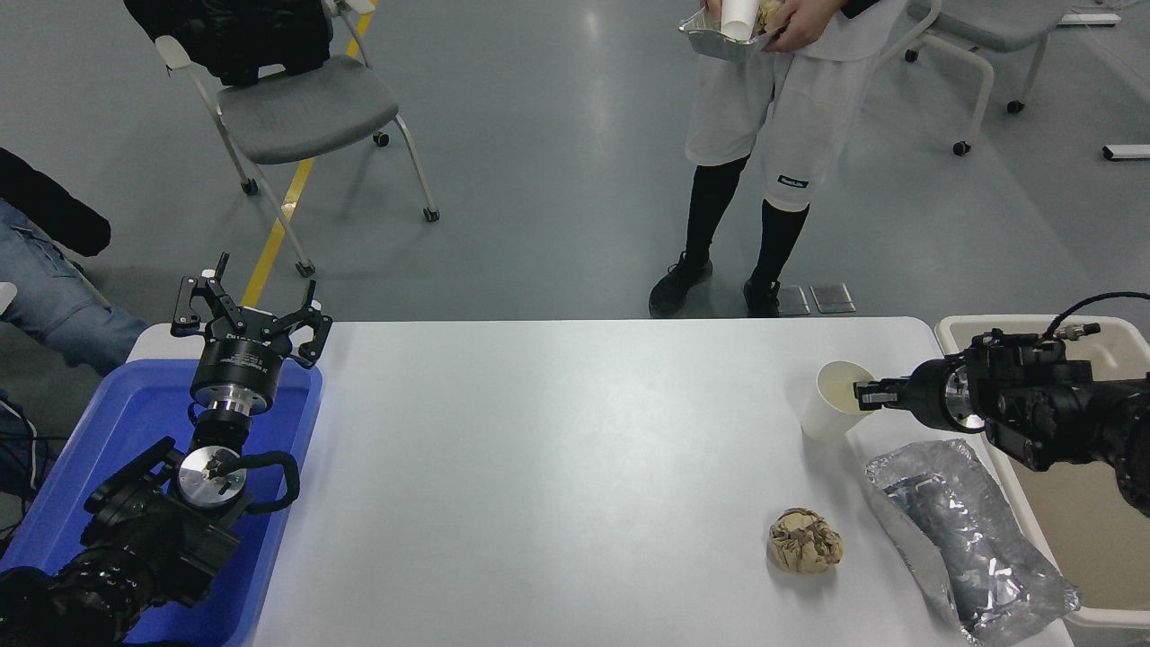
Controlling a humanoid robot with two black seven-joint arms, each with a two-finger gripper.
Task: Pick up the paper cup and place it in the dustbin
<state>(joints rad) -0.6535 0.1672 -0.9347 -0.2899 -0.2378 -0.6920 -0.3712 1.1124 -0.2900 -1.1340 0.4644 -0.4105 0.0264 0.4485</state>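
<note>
Head view: small white tapered paper cup (834, 402) stands upright on the white table (557, 467), far right part, mouth up, cream inside visible. Its long axis is vertical with a slight lean toward the right, wide rolled rim on top and narrow base on the table. Right black gripper (864, 393) comes in steeply downward from the right and sits at the cup's right rim; its tips look close together at the rim wall, but whether they pinch the rim or only touch it I cannot tell. Large beige rectangular plastic dustbin (954, 334) stands just off the table's right edge, under the right arm, near the cup.

Step in hand, as I judge it: securing the cup by its rim. To do it well, one tip should be inside the mouth and one outside, squeeze light since thin paper will likely buckle, lift straight up before swinging right over the bin.

Crinkled silver foil tray (966, 530) lies just beside the cup on the near side; a low carry could snag it. Crumpled brown paper ball (805, 541) is clear of the path. Left black gripper (247, 310) parked over the blue rectangular plastic tray (117, 431), fingers spread.
</note>
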